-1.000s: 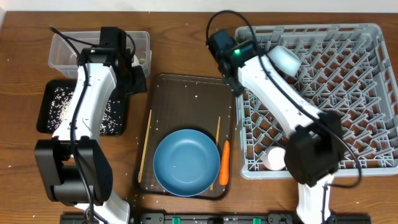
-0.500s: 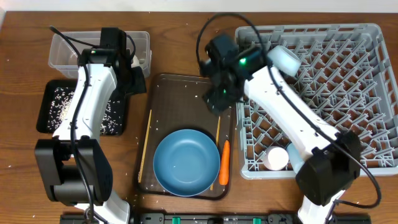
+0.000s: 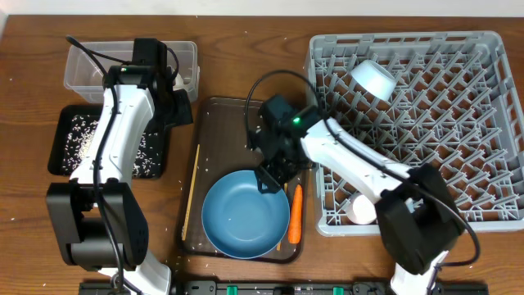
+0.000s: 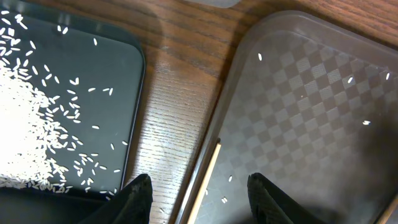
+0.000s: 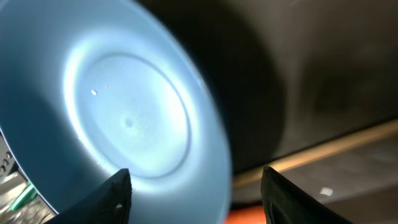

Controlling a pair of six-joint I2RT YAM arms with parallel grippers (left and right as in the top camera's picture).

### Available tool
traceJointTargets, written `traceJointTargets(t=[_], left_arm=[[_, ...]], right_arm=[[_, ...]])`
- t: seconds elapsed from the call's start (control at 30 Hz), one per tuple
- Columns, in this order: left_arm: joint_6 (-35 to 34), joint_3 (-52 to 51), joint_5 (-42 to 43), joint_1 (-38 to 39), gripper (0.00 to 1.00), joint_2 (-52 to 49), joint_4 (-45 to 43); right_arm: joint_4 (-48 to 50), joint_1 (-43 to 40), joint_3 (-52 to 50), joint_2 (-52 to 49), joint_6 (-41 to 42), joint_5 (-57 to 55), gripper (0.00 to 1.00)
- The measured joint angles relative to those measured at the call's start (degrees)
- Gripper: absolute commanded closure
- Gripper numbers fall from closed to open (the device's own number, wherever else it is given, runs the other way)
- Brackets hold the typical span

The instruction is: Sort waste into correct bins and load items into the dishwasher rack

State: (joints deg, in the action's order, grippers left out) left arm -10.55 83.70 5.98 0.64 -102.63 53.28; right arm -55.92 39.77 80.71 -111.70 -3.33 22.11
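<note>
bowl [image 3: 373, 79] in rack [image 3: 409, 38], overhead only

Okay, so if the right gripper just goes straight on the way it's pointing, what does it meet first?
Most likely the blue plate: in the wrist view the open right gripper points at its rim, with the dark serving tray beyond. The gap is hard to judge.

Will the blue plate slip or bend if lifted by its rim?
The blue plate shines with glare, so it may slip. It looks rigid, so bending seems unlikely. Lying flat on the brown tray, it should not roll.
</note>
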Motion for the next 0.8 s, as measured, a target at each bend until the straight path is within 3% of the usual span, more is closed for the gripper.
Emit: traceJointTargets(t=[0.07, 0.27, 0.37, 0.8], left_arm=[[0.0, 0.0, 0.0, 0.0, 0.49, 0.0, 0.0], [0.0, 0.0, 0.0, 0.0, 0.49, 0.0, 0.0], [0.0, 0.0, 0.0, 0.0, 0.49, 0.0, -0.1], [0.0, 0.0, 0.0, 0.0, 0.49, 0.0, -0.4]], right_arm=[[0.0, 0.6, -0.1, -1.7, 0.8, 0.7, 0.51], [-0.4, 0.9, -0.5, -3.7, 2.4, 1.4, 0.78], [-0.4, 0.9, -0.5, -3.8, 3.2, 1.5, 0.99], [-0.4, -1.7, 1.1, -4.9, 5.0, 1.8, 0.99]])
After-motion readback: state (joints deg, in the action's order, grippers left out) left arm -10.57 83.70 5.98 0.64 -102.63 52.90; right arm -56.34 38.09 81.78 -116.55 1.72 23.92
